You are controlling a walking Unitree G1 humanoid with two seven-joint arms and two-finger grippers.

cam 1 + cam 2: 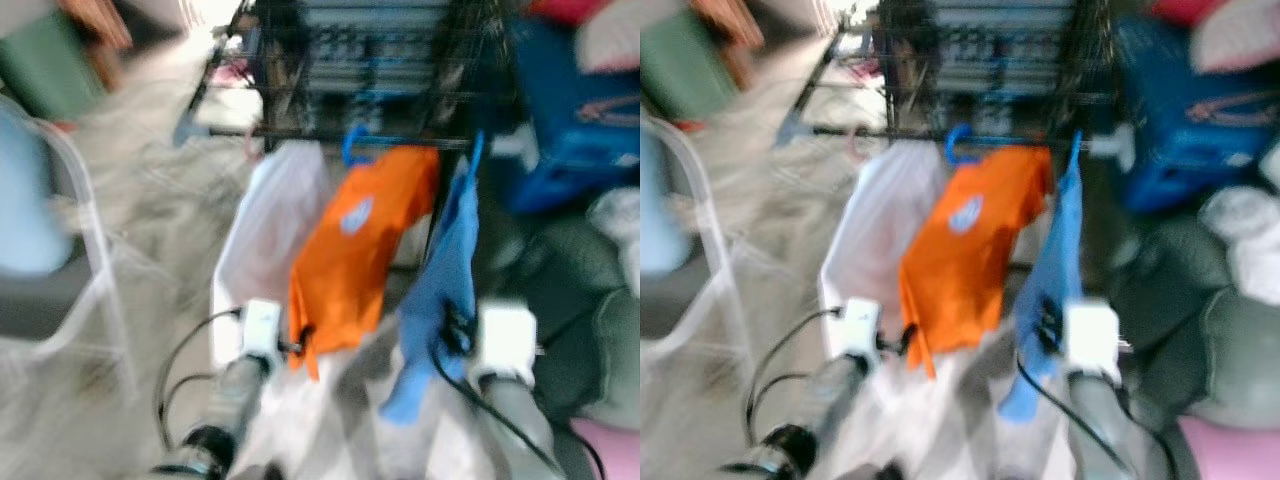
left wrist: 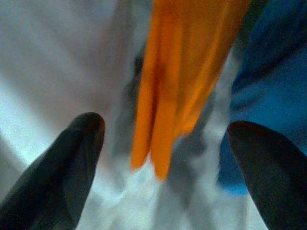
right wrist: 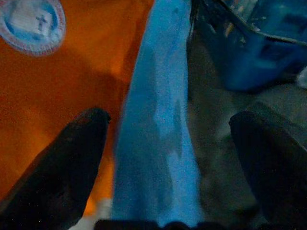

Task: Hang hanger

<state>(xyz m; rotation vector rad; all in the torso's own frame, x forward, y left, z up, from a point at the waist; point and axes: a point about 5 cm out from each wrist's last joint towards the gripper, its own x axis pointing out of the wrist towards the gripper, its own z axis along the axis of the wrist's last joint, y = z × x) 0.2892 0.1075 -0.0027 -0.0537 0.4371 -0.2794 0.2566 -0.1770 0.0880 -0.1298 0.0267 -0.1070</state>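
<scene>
Hanger [image 1: 356,146], blue hook over the dark rack rail [image 1: 300,135] at twelve o'clock, carries the orange shirt [image 1: 355,255]. Left gripper [image 2: 163,158] spreads wide, empty, below its hem; right gripper [image 3: 168,158] gapes empty around the blue garment [image 3: 158,139] at one o'clock.

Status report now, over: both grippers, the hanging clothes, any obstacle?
Left gripper open, before the orange shirt. Right gripper open, at the blue garment. Both clothes and a white garment hang on the rail. Views blurred; obstacles unclear.

Left gripper [image 2: 163,158] spread wide before orange garment [image 2: 184,72].
</scene>
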